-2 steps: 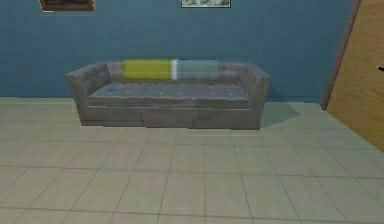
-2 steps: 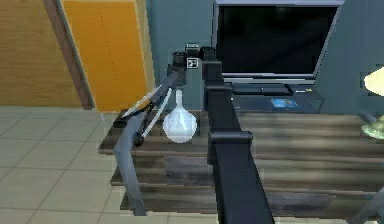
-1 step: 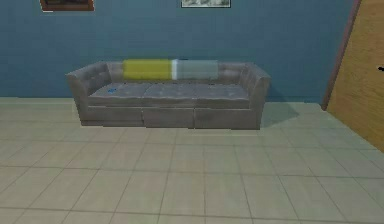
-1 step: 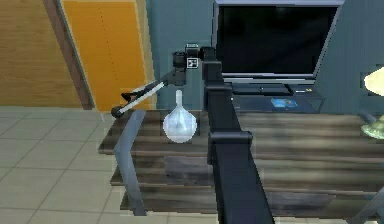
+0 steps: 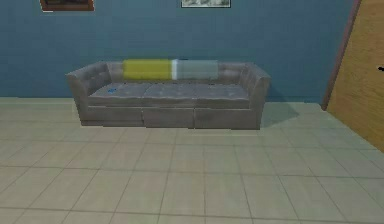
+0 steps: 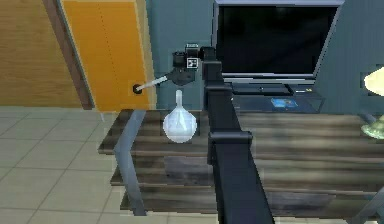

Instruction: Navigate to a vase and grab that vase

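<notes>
Since the dark wooden tabletop [image 6: 300,140] already lies right alongside me in the arm side view, I judge the driving part done and the grab itself to be the step in hand. The task's thing, a pale, clear glass vase with a round belly and a thin neck [image 6: 178,122], shows near the tabletop's left edge, just left of my dark square arm bar [image 6: 228,140]. My pincer [image 6: 146,85] sits higher in that picture than the vase's neck, its thin fingers pointing toward the orange door [image 6: 100,50] beyond the tabletop's left end. Whether those fingers are apart or together, I cannot tell. I do not yet hold the vase, because it still stands on the tabletop. A black television screen [image 6: 272,40] stands beyond the tabletop's far edge. Ahead of me, a grey tufted sofa [image 5: 165,95] rests against a blue wall.

As the vase is not yet in my grip, the next move calls for lining the fingers up with the neck, gently, as that round glass body looks easy to tip off the left edge.
</notes>
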